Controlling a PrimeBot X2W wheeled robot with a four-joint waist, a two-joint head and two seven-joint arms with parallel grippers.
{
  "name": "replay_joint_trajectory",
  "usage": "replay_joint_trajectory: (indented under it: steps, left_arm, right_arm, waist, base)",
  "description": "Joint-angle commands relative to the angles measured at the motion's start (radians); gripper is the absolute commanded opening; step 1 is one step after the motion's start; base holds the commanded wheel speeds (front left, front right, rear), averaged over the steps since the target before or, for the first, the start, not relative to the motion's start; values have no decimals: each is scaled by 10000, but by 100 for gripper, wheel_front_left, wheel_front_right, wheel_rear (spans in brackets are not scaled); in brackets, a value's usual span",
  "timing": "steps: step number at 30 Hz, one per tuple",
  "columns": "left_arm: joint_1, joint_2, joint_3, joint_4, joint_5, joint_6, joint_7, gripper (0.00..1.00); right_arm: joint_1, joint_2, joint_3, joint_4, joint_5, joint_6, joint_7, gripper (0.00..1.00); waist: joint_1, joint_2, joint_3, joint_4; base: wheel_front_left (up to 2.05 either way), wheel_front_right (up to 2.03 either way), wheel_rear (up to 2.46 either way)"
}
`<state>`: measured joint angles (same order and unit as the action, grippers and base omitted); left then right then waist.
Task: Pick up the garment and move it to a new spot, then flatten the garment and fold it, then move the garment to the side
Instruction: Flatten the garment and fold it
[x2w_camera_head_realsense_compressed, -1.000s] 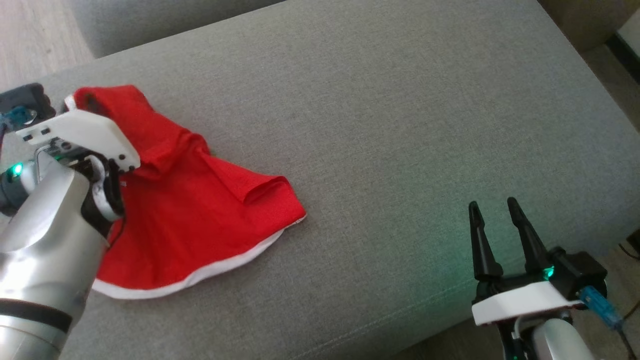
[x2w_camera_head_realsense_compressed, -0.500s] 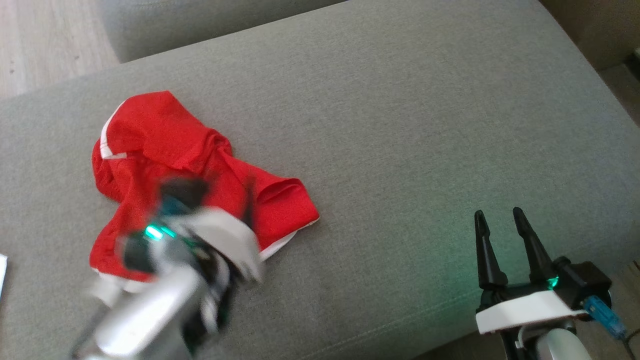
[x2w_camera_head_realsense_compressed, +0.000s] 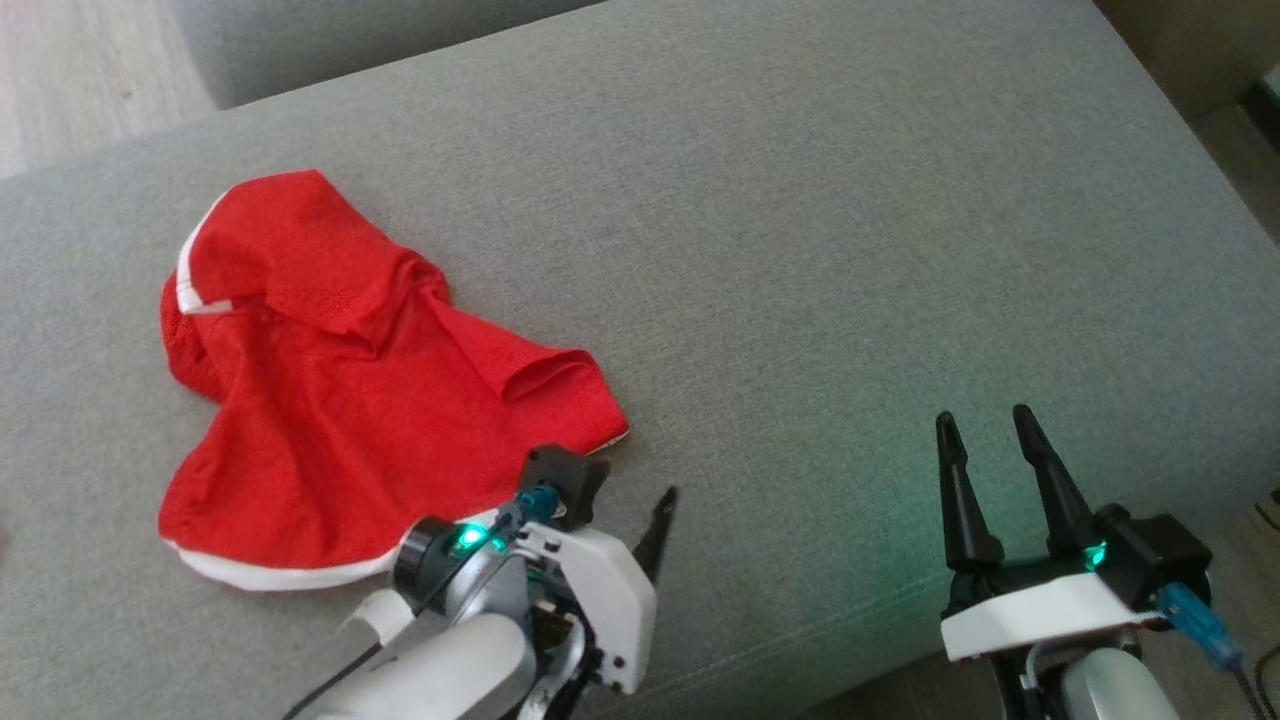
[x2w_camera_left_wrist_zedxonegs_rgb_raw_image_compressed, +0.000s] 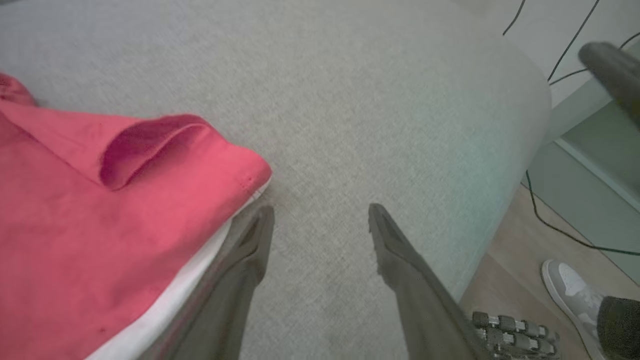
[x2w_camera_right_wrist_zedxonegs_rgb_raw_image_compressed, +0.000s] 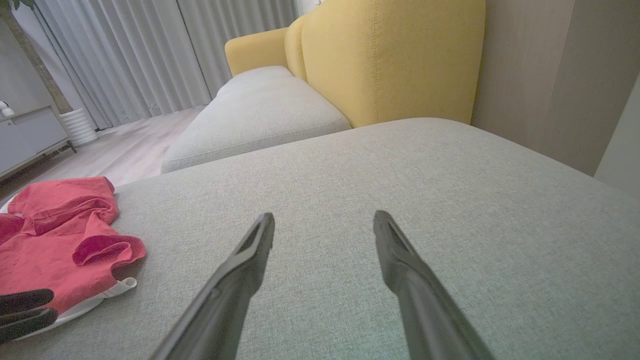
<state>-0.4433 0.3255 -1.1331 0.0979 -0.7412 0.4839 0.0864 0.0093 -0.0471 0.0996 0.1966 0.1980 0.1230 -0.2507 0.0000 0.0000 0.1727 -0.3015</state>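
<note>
The red garment (x2w_camera_head_realsense_compressed: 350, 400) with a white hem lies crumpled on the left part of the grey sofa cushion (x2w_camera_head_realsense_compressed: 800, 250). My left gripper (x2w_camera_head_realsense_compressed: 628, 497) sits low at the garment's near right corner. In the left wrist view its jaws (x2w_camera_left_wrist_zedxonegs_rgb_raw_image_compressed: 320, 215) stand open with nothing between them. One of its fingers (x2w_camera_left_wrist_zedxonegs_rgb_raw_image_compressed: 250, 250) lies along the white hem of the garment (x2w_camera_left_wrist_zedxonegs_rgb_raw_image_compressed: 100, 210). My right gripper (x2w_camera_head_realsense_compressed: 985, 420) stands open and empty above the cushion's front right part, far from the garment (x2w_camera_right_wrist_zedxonegs_rgb_raw_image_compressed: 60, 240). Its jaws (x2w_camera_right_wrist_zedxonegs_rgb_raw_image_compressed: 324, 220) gape over bare fabric.
A second grey cushion (x2w_camera_right_wrist_zedxonegs_rgb_raw_image_compressed: 260, 115) and a yellow sofa back (x2w_camera_right_wrist_zedxonegs_rgb_raw_image_compressed: 390, 60) stand beyond. Wood floor (x2w_camera_head_realsense_compressed: 70, 70) lies at the far left. Off the cushion's right edge are cables (x2w_camera_left_wrist_zedxonegs_rgb_raw_image_compressed: 560, 220) and a person's shoe (x2w_camera_left_wrist_zedxonegs_rgb_raw_image_compressed: 570, 285).
My left gripper has opened and let go of the garment's far left end, then swung across to its near right corner. The head camera shifted slightly. The right arm has stayed put.
</note>
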Motion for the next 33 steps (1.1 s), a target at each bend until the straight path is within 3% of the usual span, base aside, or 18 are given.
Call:
replay_joint_trajectory:
  steps: [1,22,23,24,25,33]
  left_arm:
    - [-489,148,297,6,147,14,-15,100]
    - [-1569,-719,313,3902,9,-1162,-499,100]
    - [-1617,-760,301,4088,0,-1225,-502,84]
    - [-1668,-798,269,4267,-4,-1301,-477,27]
    - [-1712,-843,256,4413,-19,-1376,-480,0]
    - [-1867,-1223,263,4453,-284,-2002,-682,0]
  right_arm:
    - [-256,-34,247,-275,-15,77,-111,100]
    - [-446,-32,391,-190,36,77,-111,100]
    - [-457,-32,392,-183,43,77,-111,100]
    - [-465,-32,393,-174,46,77,-111,100]
    - [-469,-32,392,-166,48,77,-111,100]
    - [-406,-32,358,-122,39,77,-111,100]
  waist:
    - [0,0,22,-50]
    - [0,0,287,-256]
    - [0,0,292,-255]
    - [0,0,288,-257]
    - [0,0,279,-257]
    - [0,0,74,-266]
  base:
    - [0,0,0]
    - [0,0,0]
    - [0,0,0]
    - [0,0,0]
    - [0,0,0]
    - [0,0,0]
